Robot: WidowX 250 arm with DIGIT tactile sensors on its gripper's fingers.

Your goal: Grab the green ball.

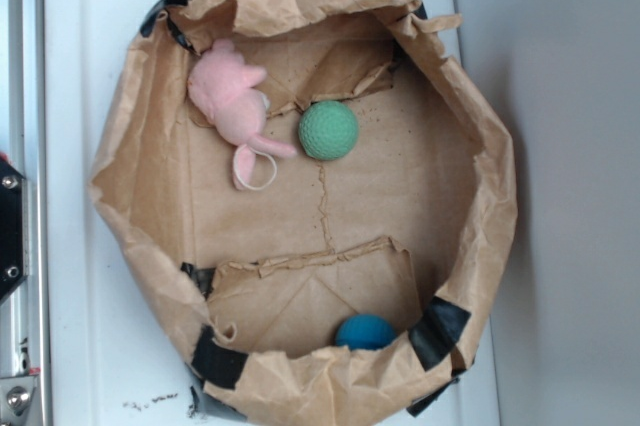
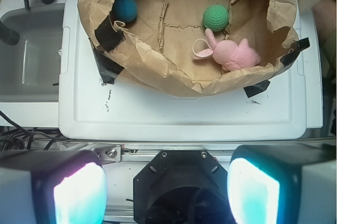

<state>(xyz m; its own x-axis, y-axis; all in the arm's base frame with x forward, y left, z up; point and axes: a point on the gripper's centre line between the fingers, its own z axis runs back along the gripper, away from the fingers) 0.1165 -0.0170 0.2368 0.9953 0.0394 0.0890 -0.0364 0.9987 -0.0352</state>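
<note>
The green ball (image 1: 328, 130) (image 2: 216, 17) is a dimpled mint-green sphere lying on the floor of a brown paper bag (image 1: 470, 126) (image 2: 158, 61). It rests just beside the ear of a pink plush toy (image 1: 235, 101) (image 2: 231, 53). My gripper (image 2: 167, 190) shows only in the wrist view, at the bottom edge. Its two glowing pads (image 2: 79, 195) stand wide apart with nothing between them. It hangs over the robot's black base, well short of the bag and the ball. In the exterior view the gripper is out of sight.
A teal-blue ball (image 1: 365, 332) (image 2: 125, 7) lies at the bag's opposite wall. The bag sits on a white plastic lid (image 1: 90, 6) (image 2: 179, 113), its rim held with black tape (image 1: 218, 358). A grey tub (image 2: 26, 61) stands beside the lid.
</note>
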